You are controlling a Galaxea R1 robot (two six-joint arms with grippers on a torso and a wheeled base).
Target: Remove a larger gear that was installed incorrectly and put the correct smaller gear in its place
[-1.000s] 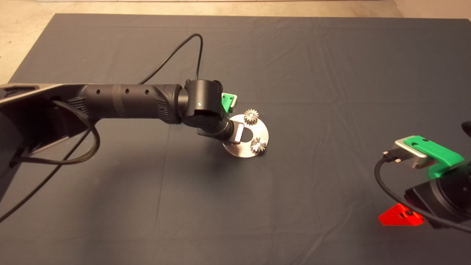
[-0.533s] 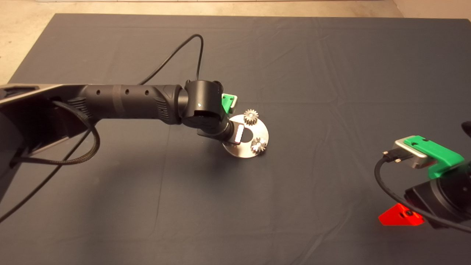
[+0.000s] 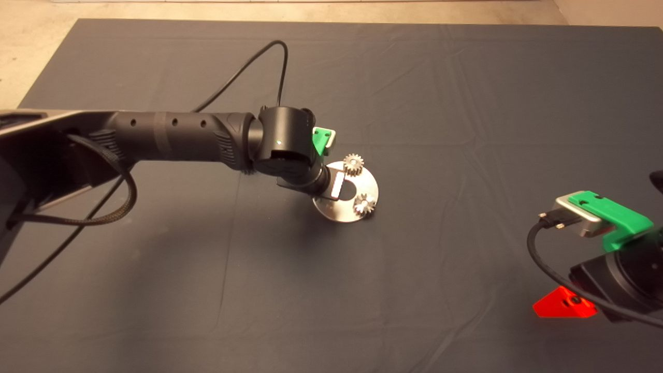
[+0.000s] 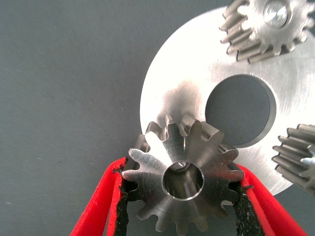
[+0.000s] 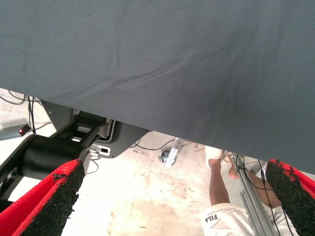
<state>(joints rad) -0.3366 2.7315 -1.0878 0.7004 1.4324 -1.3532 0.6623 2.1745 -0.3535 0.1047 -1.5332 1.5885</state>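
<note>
My left tool (image 4: 184,206) has its two pads (image 4: 121,206) closed onto opposite sides of the larger gear (image 4: 183,179), and over the last second the arm has lifted and drawn back a touch in the head view. In the wrist view the gear's bore shows what may be a pin still inside, so I cannot tell whether it is clear of the round metal plate (image 4: 177,93). I judge the removal to be underway, not finished; the swap has yet to start.

The gear is bright, machined steel with flared, pointed teeth and a smooth rim around its dark centre hole. The plate beneath is a flat brushed disc with a large round opening in the middle, lying on the dark woven surface (image 3: 440,103). Two duller gears with short blunt teeth sit on it: one at the far edge (image 3: 354,164), one at the near edge (image 3: 364,204). I cannot pick out the replacement smaller gear in any view.

My right tool (image 3: 564,305) is parked at the lower right edge, fingers spread wide and empty, with a person's leg (image 5: 219,184) visible beyond the mat.
</note>
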